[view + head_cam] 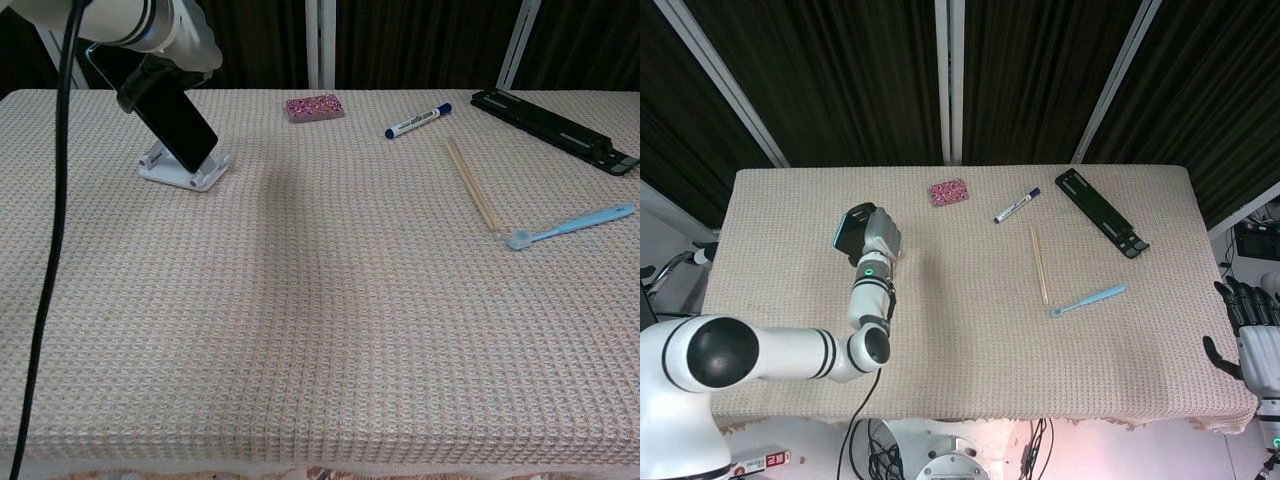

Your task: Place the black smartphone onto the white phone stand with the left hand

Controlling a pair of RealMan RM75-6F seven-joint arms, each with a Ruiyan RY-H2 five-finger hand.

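Note:
The black smartphone [165, 108] is held tilted over the white phone stand [186, 172] at the table's far left, its lower edge just above the stand's lip. My left hand [160, 45] grips the phone's upper end from above. In the head view the left hand [878, 236] covers the stand, and much of the phone's dark face [849, 228] shows beside it. My right hand [1248, 335] hangs off the table's right front corner with its fingers apart, holding nothing.
A pink glittery case [315, 107], a blue-capped marker [418, 120] and a long black folded stand [555, 130] lie along the back. A pair of wooden chopsticks [471, 184] and a light blue toothbrush [570, 227] lie at the right.

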